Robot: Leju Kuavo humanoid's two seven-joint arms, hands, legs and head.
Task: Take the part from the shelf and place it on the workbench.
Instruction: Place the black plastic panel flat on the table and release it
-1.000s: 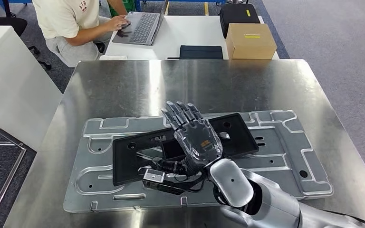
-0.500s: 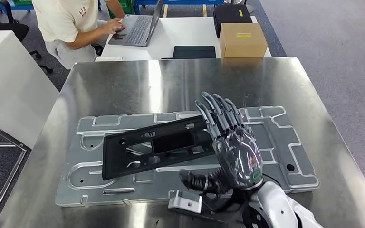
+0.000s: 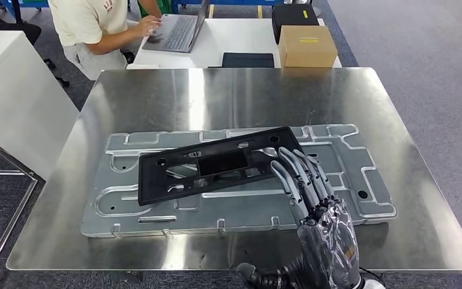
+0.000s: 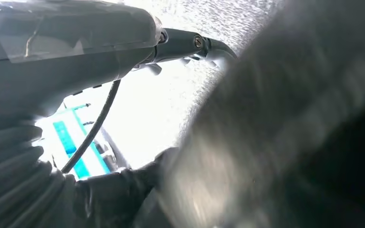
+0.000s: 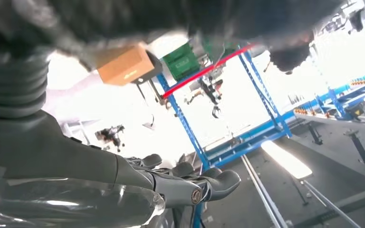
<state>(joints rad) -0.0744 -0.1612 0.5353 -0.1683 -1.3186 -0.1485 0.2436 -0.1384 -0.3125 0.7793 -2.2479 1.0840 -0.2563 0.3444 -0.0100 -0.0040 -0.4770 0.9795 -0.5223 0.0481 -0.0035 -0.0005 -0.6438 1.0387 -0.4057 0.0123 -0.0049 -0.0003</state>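
Since the black part [image 3: 219, 164] already lies flat on the stamped metal plate [image 3: 126, 208] atop the bench [image 3: 397, 120], placement looks done. Right hand [image 3: 316, 211] hovers at its right end, fingers [image 3: 301, 171] spread, holding nothing; only withdrawal seems left.

We are seeing our right hand [image 3: 316, 211] as dark grey segmented fingers [image 3: 301, 174] joined to a glossy palm shell wrapped in clear film, with a thick dark thumb [image 3: 258, 278] at its base. Up close, a grey ribbed cover [image 5: 12, 80] is sleeving the thumb's base, and a small brass-coloured screw [image 5: 196, 195] is showing. On our left hand [image 4: 76, 42], a thin black cable [image 4: 95, 128] is running beside another ribbed cover [image 4: 14, 175], and a screw [image 4: 197, 42] is glinting.
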